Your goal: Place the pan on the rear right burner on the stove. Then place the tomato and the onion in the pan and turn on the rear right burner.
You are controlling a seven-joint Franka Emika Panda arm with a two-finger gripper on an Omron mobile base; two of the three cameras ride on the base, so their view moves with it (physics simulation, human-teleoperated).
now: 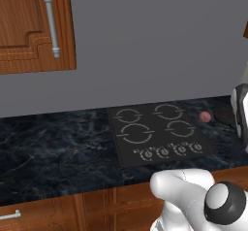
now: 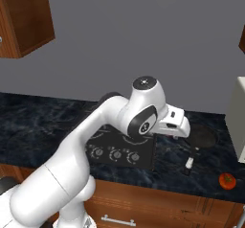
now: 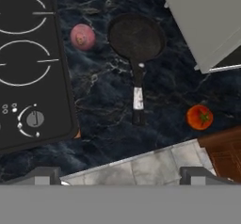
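The black pan [image 3: 136, 37] lies on the dark marble counter to the right of the stove [image 3: 56, 91], its long handle [image 3: 138, 93] pointing toward the counter's front edge. Between pan and stove sits the pinkish-purple onion [image 3: 82, 36]. The orange-red tomato [image 3: 199, 117] rests near the front edge, right of the handle. The rear right burner [image 3: 21, 12] is bare, as in the left base view [image 1: 168, 111]. My gripper [image 3: 121, 175] hangs open above the counter's front edge, below the handle tip in the hand view, holding nothing. The right base view shows the pan [image 2: 201, 136] and tomato [image 2: 227, 180] beyond my hand.
A pale grey appliance [image 3: 207, 20] stands on the counter right of the pan, seen also at the right edge [image 2: 237, 121]. Stove knobs [image 3: 34, 119] line the cooktop's front. Wooden wall cabinets [image 1: 34, 26] hang upper left. The counter drops off to floor tiles [image 3: 141, 164].
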